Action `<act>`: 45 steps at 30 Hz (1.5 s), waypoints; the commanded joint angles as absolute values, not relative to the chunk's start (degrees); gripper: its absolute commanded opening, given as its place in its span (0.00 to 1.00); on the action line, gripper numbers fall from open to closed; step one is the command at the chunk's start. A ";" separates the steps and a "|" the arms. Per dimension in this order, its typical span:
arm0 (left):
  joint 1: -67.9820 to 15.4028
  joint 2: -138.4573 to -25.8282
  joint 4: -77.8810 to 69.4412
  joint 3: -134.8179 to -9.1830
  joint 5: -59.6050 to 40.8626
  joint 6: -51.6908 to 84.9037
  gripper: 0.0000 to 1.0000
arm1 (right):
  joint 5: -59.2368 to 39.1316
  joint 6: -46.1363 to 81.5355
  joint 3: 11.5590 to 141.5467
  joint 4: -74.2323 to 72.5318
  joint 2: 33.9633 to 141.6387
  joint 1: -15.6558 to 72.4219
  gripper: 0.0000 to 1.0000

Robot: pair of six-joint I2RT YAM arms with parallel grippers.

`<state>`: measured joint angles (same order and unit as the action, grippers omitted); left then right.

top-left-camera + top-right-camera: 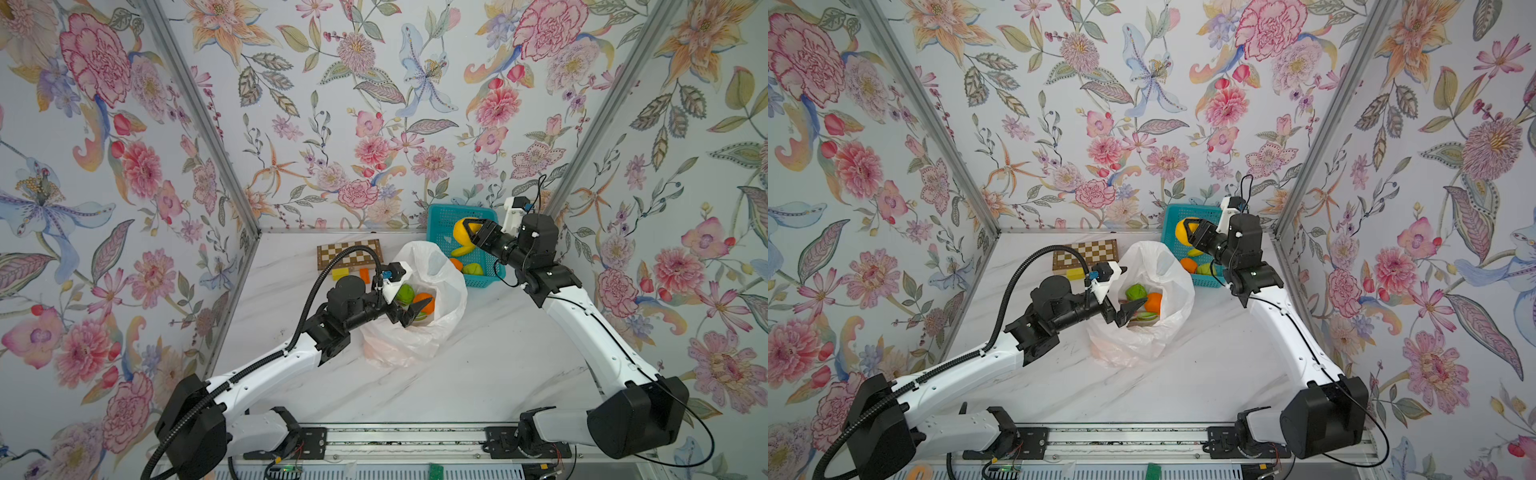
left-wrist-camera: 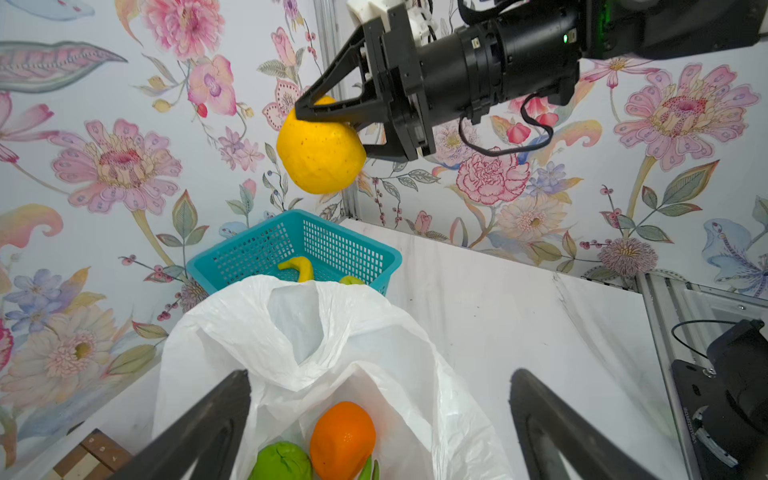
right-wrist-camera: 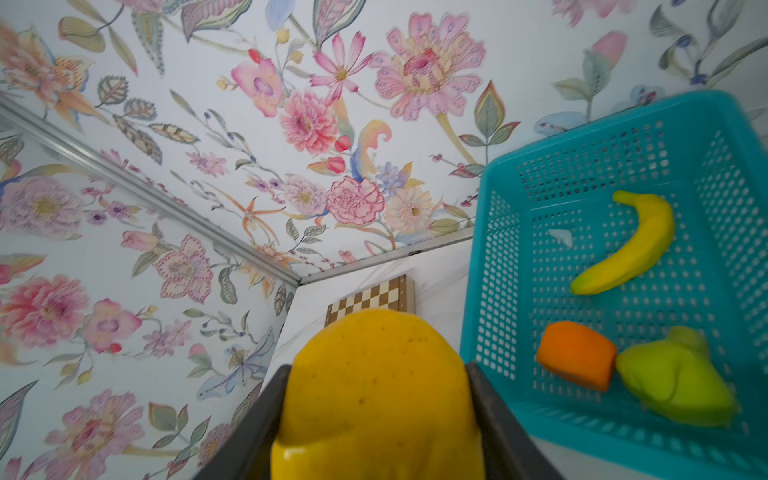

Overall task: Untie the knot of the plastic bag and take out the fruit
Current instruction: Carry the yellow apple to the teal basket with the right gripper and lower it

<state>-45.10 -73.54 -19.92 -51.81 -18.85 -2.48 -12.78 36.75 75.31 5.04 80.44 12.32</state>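
Not much to read in here, honestly. The chessboard (image 2: 94, 454) has a few tiny pale characters printed on its dark brown border, showing in the left wrist view. One of them might be a 7, but they're too small for me to call any of them for sure. In that same view there's a short line of small white print running along the edge of the black motor housing (image 2: 731, 399) by the rail. It's far too blurry to make out a single letter.
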 commanded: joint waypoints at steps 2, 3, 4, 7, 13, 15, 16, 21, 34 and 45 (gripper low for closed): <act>-45.80 -80.41 -12.48 -57.82 -13.23 8.67 0.88 | -9.68 32.28 81.64 11.77 88.79 9.20 0.50; -45.91 -81.89 -11.86 -58.25 -12.48 10.12 0.84 | -8.65 31.27 83.32 12.91 91.15 8.77 0.49; -45.89 -83.05 -11.87 -58.23 -12.00 11.10 0.81 | -7.43 30.22 85.05 14.28 93.37 8.56 0.49; -45.90 -85.75 -13.16 -56.69 -10.10 14.44 0.76 | -2.57 26.03 91.85 19.39 100.96 8.35 0.48; -46.04 -88.08 -11.69 -54.52 -8.89 16.25 0.73 | 7.77 19.15 105.93 29.18 116.54 8.07 0.47; -45.96 -88.37 -10.89 -53.91 -8.06 15.70 0.73 | 9.83 17.32 109.54 31.25 120.81 7.86 0.47; -45.97 -88.48 -10.45 -53.66 -7.56 15.21 0.73 | 10.29 16.69 110.73 31.93 122.34 7.84 0.47; -45.99 -91.06 -6.62 -53.09 -3.72 12.86 0.73 | 11.67 15.04 115.41 34.91 129.12 7.03 0.47; -49.06 -82.49 -3.80 -39.31 -3.60 13.36 0.75 | 5.18 12.26 113.61 35.78 133.36 6.24 0.70; -49.94 -67.28 -2.52 -30.89 2.59 13.66 0.78 | 5.70 12.65 109.67 35.75 118.40 7.79 0.92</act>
